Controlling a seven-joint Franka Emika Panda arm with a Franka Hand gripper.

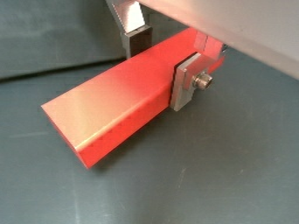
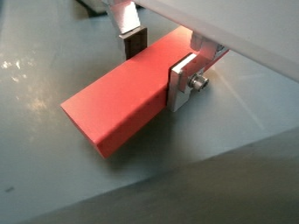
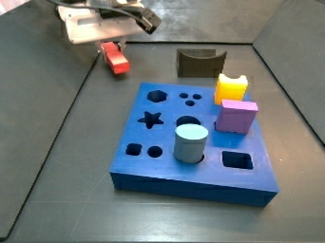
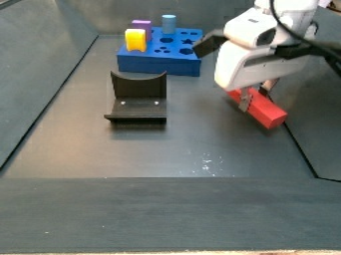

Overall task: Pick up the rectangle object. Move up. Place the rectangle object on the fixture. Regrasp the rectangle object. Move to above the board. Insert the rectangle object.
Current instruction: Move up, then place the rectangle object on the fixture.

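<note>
The rectangle object (image 1: 100,109) is a long red-orange block lying low by the dark floor; it also shows in a wrist view (image 2: 111,109) and in both side views (image 3: 117,61) (image 4: 261,109). My gripper (image 1: 162,63) (image 2: 160,63) straddles it near one end, one silver finger plate (image 1: 184,83) flat against its near side and the other finger (image 1: 138,37) against its far side. In the side views the gripper (image 3: 112,43) (image 4: 253,92) sits right over the block. The fixture (image 3: 199,64) (image 4: 136,97) stands apart, bare. The blue board (image 3: 191,186) (image 4: 167,64) lies beyond it.
On the board stand a yellow notched block (image 3: 230,87) (image 4: 136,39), a pink-purple cube (image 3: 237,116) and a grey-blue cylinder (image 3: 189,142) (image 4: 170,20). Dark walls close the workspace at the back and sides.
</note>
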